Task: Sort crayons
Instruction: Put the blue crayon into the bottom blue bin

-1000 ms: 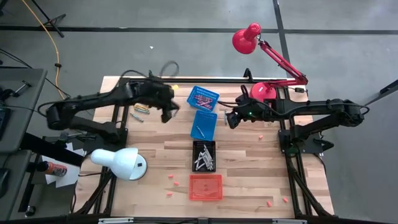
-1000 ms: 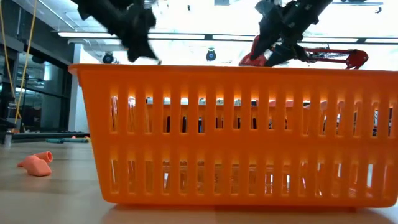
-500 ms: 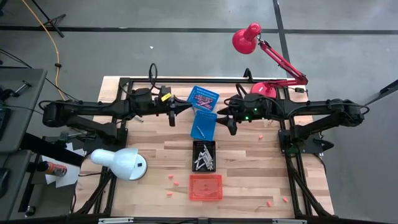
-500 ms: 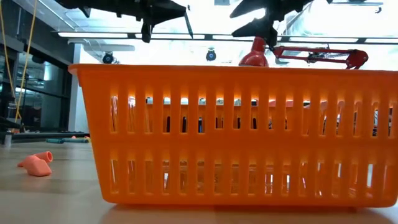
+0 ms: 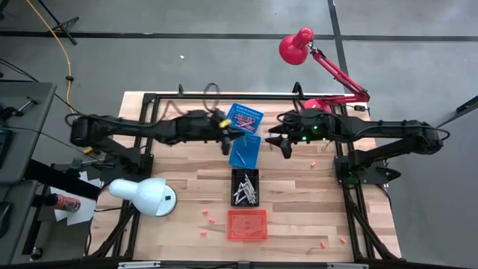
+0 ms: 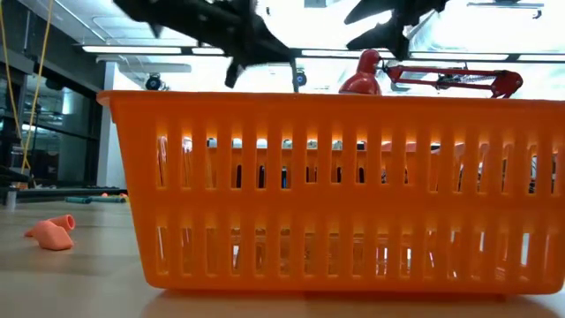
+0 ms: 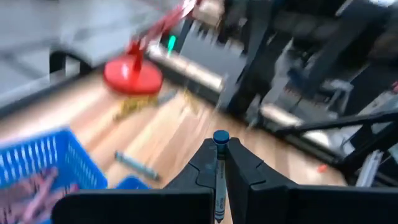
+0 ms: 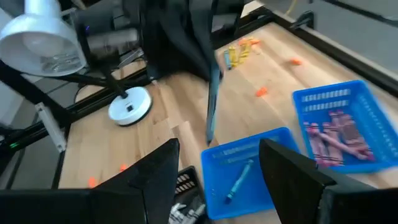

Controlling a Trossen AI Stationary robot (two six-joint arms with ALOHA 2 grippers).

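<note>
Left gripper (image 7: 221,163) is pinched shut on a blue crayon (image 7: 219,180), holding it crosswise by its upper end with the tip hanging down. From overhead that gripper (image 5: 228,137) sits just over the far-left corner of the middle blue basket (image 5: 245,149), which already has one blue crayon (image 8: 239,179) lying in it. The right wrist camera sees the held crayon (image 8: 212,109) hanging point-down right above that basket's edge. The right gripper (image 5: 279,140) hovers just right of the same basket, jaws spread wide with nothing in them. The far blue basket (image 5: 244,117) holds a bunch of pink/red crayons (image 8: 334,134), and the black basket (image 5: 245,186) has grey ones (image 5: 244,191). The orange basket (image 5: 246,224) nearest the front looks empty from above (hard to be sure through the slats in the low view). A few loose crayons (image 8: 239,51) lie on the table (image 5: 187,179) behind the left arm.
</note>
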